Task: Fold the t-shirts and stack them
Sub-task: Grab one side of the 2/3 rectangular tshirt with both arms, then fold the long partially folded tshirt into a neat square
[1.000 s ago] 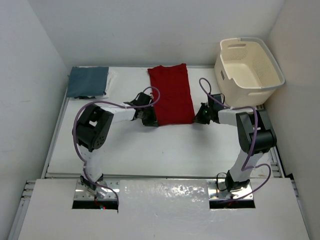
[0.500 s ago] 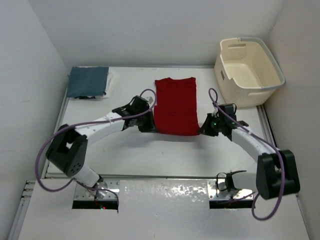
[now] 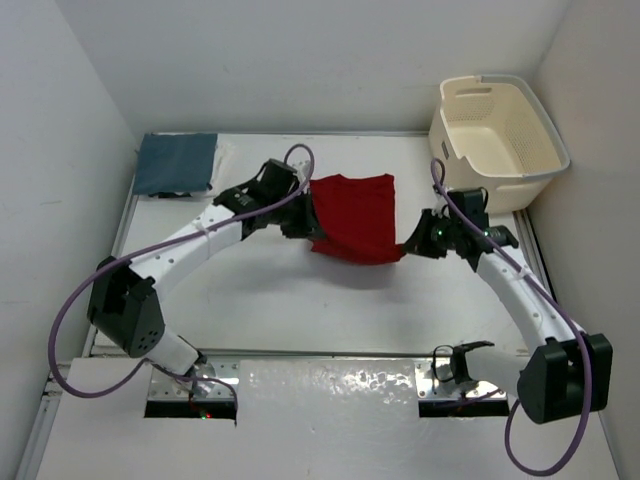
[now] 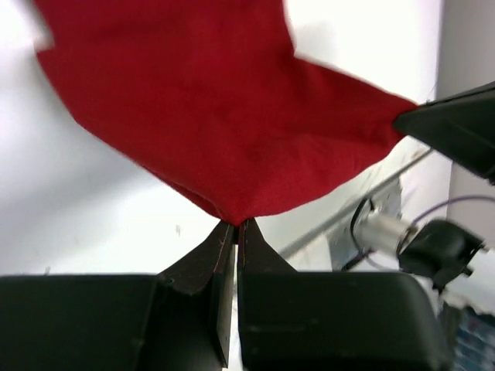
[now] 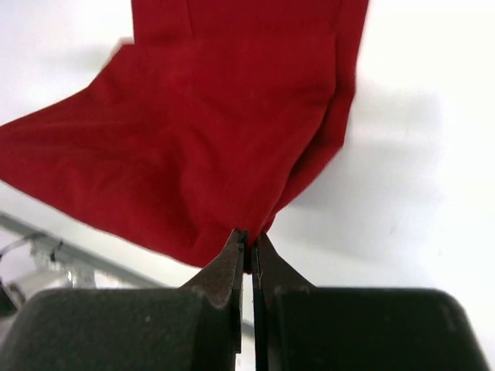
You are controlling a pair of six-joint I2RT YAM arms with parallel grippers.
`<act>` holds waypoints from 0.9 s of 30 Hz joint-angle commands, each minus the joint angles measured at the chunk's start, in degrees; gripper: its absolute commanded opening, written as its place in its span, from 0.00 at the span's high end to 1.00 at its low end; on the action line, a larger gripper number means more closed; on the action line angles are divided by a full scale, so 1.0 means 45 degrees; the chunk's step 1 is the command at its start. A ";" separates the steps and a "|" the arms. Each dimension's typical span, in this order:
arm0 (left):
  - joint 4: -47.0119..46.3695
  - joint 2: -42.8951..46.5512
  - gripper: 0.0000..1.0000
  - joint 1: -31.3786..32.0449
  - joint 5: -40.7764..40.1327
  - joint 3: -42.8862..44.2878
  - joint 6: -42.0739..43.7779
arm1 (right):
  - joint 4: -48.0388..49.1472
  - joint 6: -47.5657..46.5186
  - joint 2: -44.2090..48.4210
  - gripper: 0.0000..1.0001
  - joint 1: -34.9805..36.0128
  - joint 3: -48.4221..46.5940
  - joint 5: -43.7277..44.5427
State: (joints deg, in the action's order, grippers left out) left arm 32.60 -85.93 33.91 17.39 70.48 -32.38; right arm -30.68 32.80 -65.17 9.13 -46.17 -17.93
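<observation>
The left hand [image 4: 236,226] and the right hand [image 5: 249,236] are each pinched shut on a near corner of the red t-shirt [image 3: 352,215] — the cloth spans the gap between the two hands and extends beyond their fingertips to the desk [image 3: 300,300]. A folded blue-grey t-shirt [image 3: 175,163] lies well left of the left hand; the basket [image 3: 500,130] stands beyond the right hand.

Top external: looking steeply down from above and behind the arm bases [image 3: 190,378], taking in the whole table [image 3: 260,290]. Left wrist: riding close behind the left gripper [image 4: 237,226], facing out past its tips. Right wrist: doing the same behind the right gripper [image 5: 249,238]. All three are sharing the red t-shirt [image 3: 352,215], filling each wrist view just ahead of the fingertips.
</observation>
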 commanded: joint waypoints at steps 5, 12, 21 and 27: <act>-0.1969 -0.2015 1.00 -0.1597 0.0080 0.2520 0.0925 | 0.1308 -0.0257 -0.2390 1.00 -0.0114 -0.3232 0.2303; -0.2635 -0.4495 1.00 -0.2437 0.0277 0.5231 0.1454 | 0.1992 -0.0550 -0.5648 1.00 -0.0367 -0.6433 0.2462; -0.3006 -0.7484 1.00 -0.3317 0.0784 0.8377 0.1434 | 0.2754 -0.0570 -0.8875 1.00 -0.0543 -0.9363 0.2423; -0.3180 -0.9145 1.00 -0.3668 0.0902 0.9610 0.1162 | 0.2932 -0.0413 -1.1296 1.00 -0.0660 -1.1295 0.2247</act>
State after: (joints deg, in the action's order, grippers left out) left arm 21.58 -125.12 18.61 20.43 109.89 -27.05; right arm -19.64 30.96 -112.31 6.96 -90.74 -7.73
